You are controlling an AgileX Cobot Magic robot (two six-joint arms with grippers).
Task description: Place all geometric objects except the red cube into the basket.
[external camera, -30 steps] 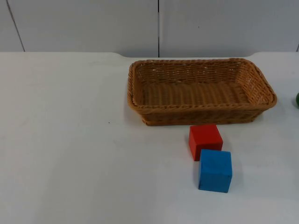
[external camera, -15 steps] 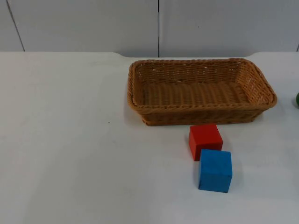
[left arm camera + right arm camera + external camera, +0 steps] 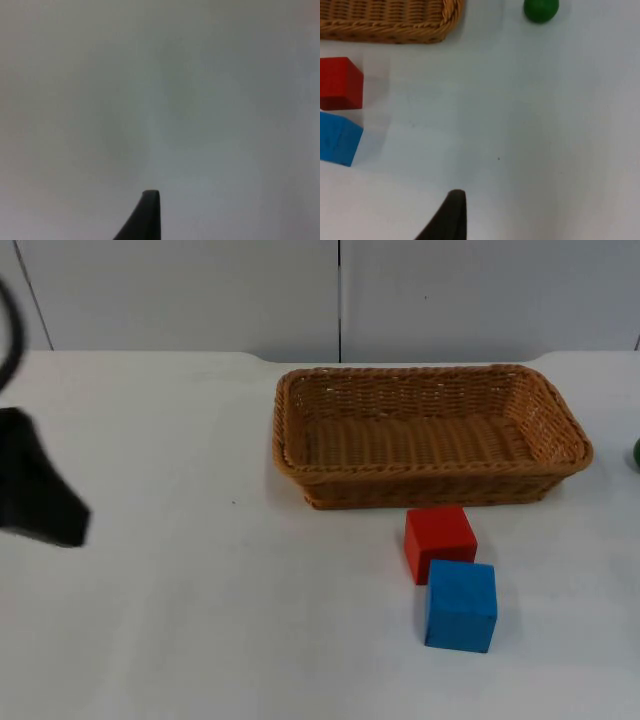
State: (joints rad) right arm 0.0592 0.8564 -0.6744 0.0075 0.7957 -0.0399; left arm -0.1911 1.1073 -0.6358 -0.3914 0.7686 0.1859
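We see one woven wicker basket (image 3: 430, 435), rectangular with a braided rim, sitting on the smooth white bench (image 3: 180, 620) toward the grey partition wall (image 3: 200, 290). Just in front of it sits one red cube (image 3: 439, 542), matte with crisp edges, and touching its near corner one blue cube (image 3: 460, 605) of the same blocky build. One green ball (image 3: 540, 9), round and glossy, lies on the bench well apart from the cubes, off past the basket's right end (in the top view it shows as a sliver at the frame edge). So we count two cubes, one ball, one basket; nothing is in the basket yet.

Compared with half a second ago, a black blurred shape, the left end effector (image 3: 40, 495), has come in at the left side over bare bench, far from the blocks; we cannot tell how its fingers stand. The blocks and basket have not moved. The right end effector (image 3: 451, 212) shows a dark fingertip above bare bench, near the blue cube; its state we cannot tell either.
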